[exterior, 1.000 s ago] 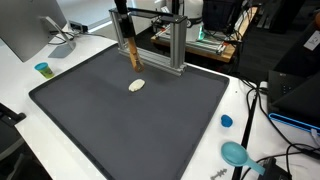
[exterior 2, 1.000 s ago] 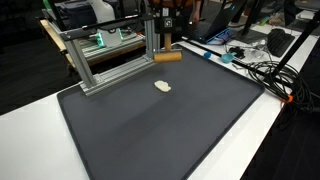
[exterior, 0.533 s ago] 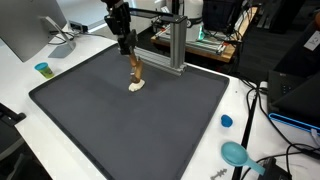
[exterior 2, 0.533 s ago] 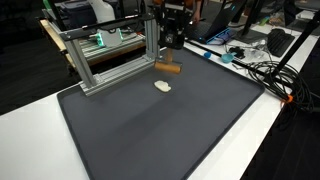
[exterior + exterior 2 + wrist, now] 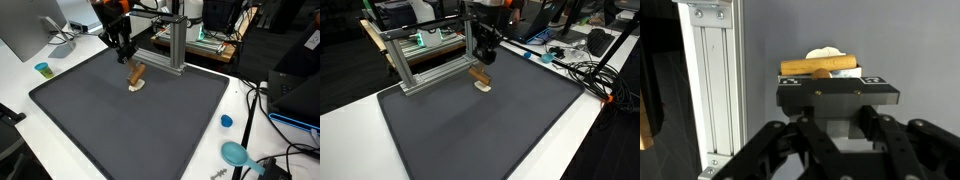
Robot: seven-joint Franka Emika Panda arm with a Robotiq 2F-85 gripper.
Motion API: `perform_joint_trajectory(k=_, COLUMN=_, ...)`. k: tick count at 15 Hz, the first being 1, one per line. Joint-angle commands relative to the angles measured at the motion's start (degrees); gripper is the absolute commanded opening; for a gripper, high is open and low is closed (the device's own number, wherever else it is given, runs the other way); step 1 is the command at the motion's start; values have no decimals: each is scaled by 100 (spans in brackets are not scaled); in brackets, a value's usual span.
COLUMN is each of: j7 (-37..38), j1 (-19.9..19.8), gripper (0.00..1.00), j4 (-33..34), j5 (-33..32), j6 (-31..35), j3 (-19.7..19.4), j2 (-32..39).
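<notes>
While the wooden roller [image 5: 136, 73] is held by its handle in the tool [image 5: 127, 58], its free end slants down to the pale lump [image 5: 136, 87] on the mat. In both exterior views the roller's tip sits at or just over the lump [image 5: 485, 88]; whether they touch cannot be told. The wrist view shows the roller [image 5: 820, 67] lying crosswise beyond the tool's pads, with the lump [image 5: 826, 53] just behind it.

Tool state: jaws drawn in tight on the roller's handle, nothing else in hand.

Step in hand, as judged: the roller is being brought against the lump (a press or a nudge, which of the two is not evident). Any further move calls for a slow, shallow descent, since the lump is small and loose and may skid out from under a slanted tip.

Surroundings: the dark mat [image 5: 120, 130] covers most of the white surface [image 5: 15, 100]. An aluminium frame [image 5: 175, 45] stands at the mat's far edge, near the tool. A teal cup [image 5: 42, 69] and a blue cap [image 5: 226, 121] lie off the mat, well apart from the work.
</notes>
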Motion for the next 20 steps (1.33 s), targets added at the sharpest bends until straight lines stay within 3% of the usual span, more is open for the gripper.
perform_joint_trajectory(k=1, j7=47, j1=19, gripper=21, j4=-4, j5=106, j6=53, j3=-16, j2=18)
perform_joint_trajectory(k=7, j7=-5, j1=11, gripper=21, j4=-274, j5=333, j6=881, j3=-16, j2=-45)
perform_joint_trajectory(k=12, j7=-153, j1=32, gripper=21, j4=-700, j5=261, j6=904, j3=0, j2=-291)
perform_joint_trajectory(k=14, j7=-235, j1=46, gripper=21, j4=-877, j5=350, j6=1216, j3=44, j2=-345)
perform_joint_trajectory(k=17, j7=-143, j1=129, gripper=21, j4=-1061, j5=228, j6=1781, j3=58, j2=-262)
perform_joint_trajectory(k=20, j7=-47, j1=207, gripper=21, j4=-1189, j5=14, j6=1812, j3=14, j2=-223)
